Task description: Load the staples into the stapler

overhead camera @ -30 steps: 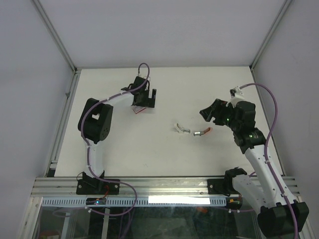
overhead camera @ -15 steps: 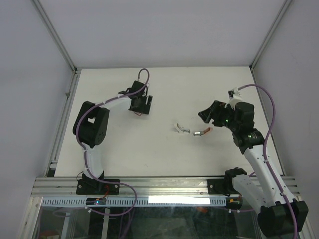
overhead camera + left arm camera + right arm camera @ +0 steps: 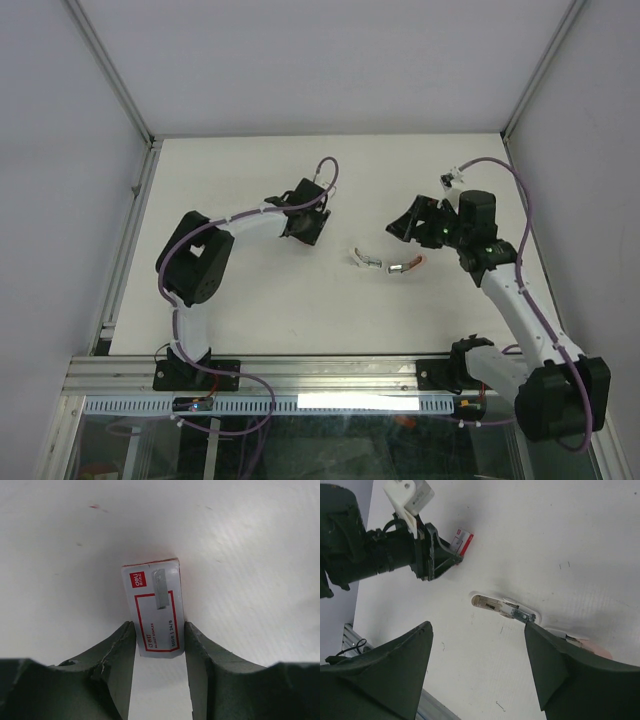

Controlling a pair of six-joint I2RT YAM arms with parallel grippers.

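The staples are a red-and-white box with a short silvery strip lying on its label. My left gripper is shut on the box, one finger pressed against each long side. From above, that gripper is left of the table's middle and hides the box. The right wrist view shows the box's red end at the left gripper's tip. The stapler lies hinged open near the middle, its pale arm stretched left and its pink body partly behind a finger. My right gripper hangs open above it.
White walls with metal posts close in the table at the back and sides. An aluminium rail runs along the near edge by the arm bases. A few loose bent staples lie on the table surface.
The left arm swung right from the back left toward the middle, and its jaws closed from wide open onto the staple box. The right gripper shifted slightly left and back, still open.
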